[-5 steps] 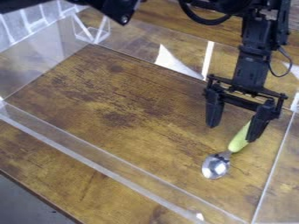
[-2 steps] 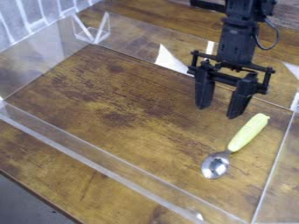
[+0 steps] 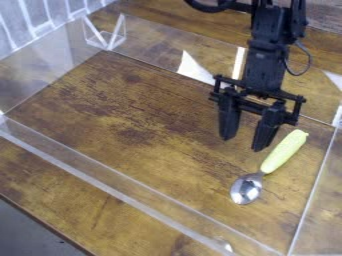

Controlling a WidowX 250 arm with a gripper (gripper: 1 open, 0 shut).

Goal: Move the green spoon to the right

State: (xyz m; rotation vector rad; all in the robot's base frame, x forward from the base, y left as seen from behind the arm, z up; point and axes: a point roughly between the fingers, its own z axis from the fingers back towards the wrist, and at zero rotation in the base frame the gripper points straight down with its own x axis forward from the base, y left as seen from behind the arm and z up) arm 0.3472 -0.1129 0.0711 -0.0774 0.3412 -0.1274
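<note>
The black two-fingered gripper (image 3: 254,133) hangs just above a worn brown wooden board (image 3: 127,105), its fingers pointing steeply downward. The jaws stand apart with nothing between them; how wide they are meant to rest cannot be told. The small spoon with a thick yellow-green plastic handle and a shiny silver metal bowl (image 3: 271,164) lies flat on the board, just beside and to the lower right of the fingertips, and apart from them. Its handle points up and right; its bowl points toward the near edge.

Step in hand, as a judgement: the spoon lies close to the right side of the board and free of the gripper, and the arm looks to be at the approach-and-grasp stage. If so, the next move is to go on down and over to the spoon, with the nearer finger kept off the handle so the spoon is not nudged.

Edges and room: a clear plastic wall (image 3: 315,200) runs along the right edge, close to the spoon, leaving little room for further rightward travel. A low clear rim also borders the near edge. Leftward, the board is broad and open. A white scrap of paper (image 3: 197,68) lies behind the gripper, well apart from the spoon.
</note>
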